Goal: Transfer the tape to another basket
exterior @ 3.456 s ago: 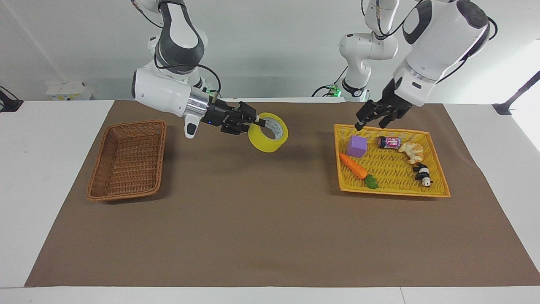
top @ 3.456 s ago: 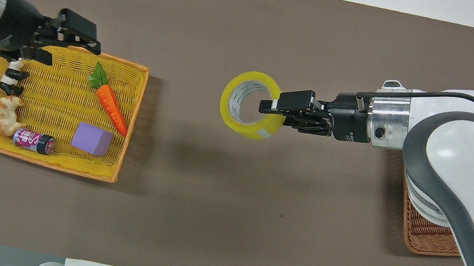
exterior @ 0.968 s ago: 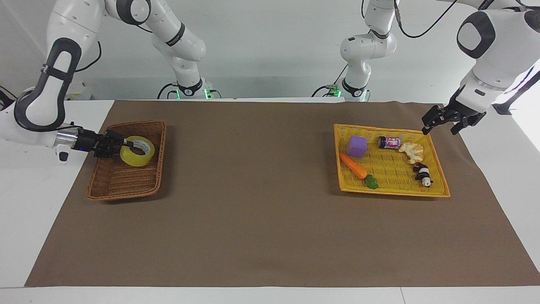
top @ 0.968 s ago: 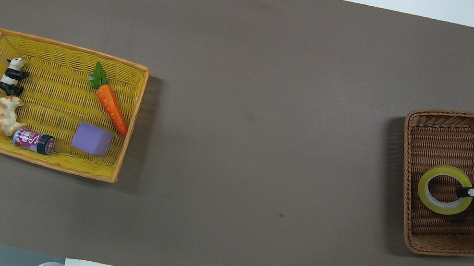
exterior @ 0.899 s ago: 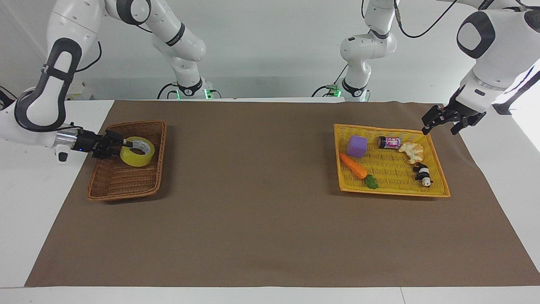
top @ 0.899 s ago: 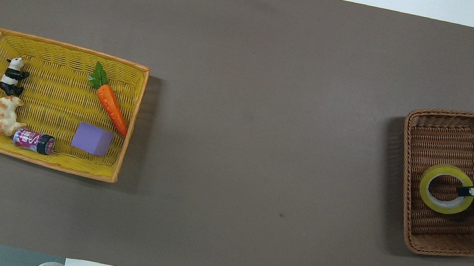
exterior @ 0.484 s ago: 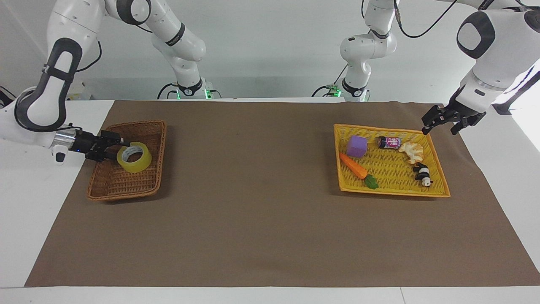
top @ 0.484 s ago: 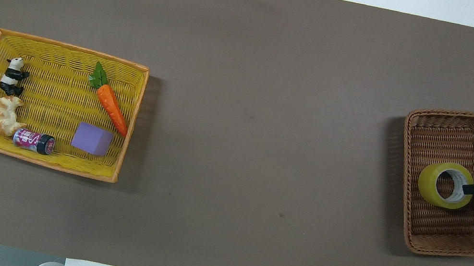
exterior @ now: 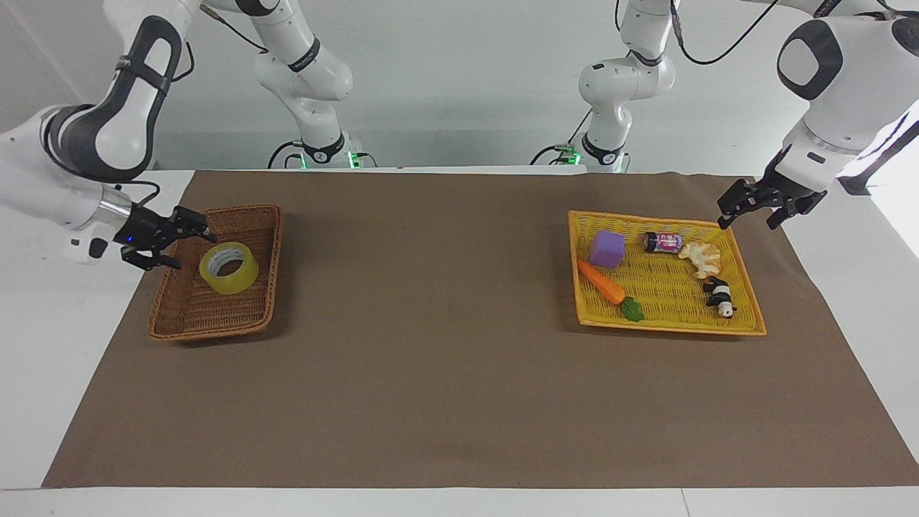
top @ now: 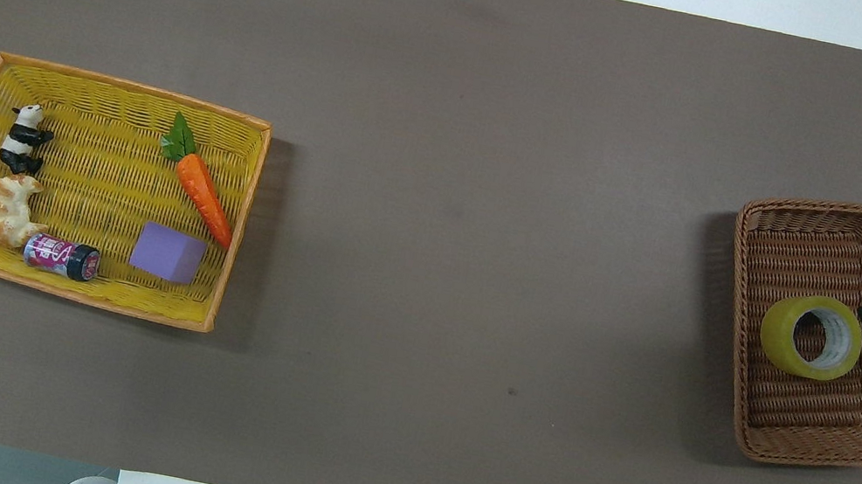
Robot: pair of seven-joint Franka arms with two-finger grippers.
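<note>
A yellow tape roll (exterior: pixel 229 268) lies inside the brown wicker basket (exterior: pixel 188 314) at the right arm's end of the table. The right gripper (exterior: pixel 188 244), fingers spread and empty, hangs over the basket's outer rim. The left gripper (exterior: pixel 751 213) waits, fingers spread, over the yellow tray's (exterior: pixel 668 327) corner.

Tape (exterior: pixel 229 267) glossy translucent plastic; basket (exterior: pixel 188 316) rough woven wicker; table cover (exterior: pixel 445 402) matt brown.

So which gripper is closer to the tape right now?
Right. The right gripper is open just beside the tape, over the brown basket's rim; the left gripper waits by the yellow tray.
</note>
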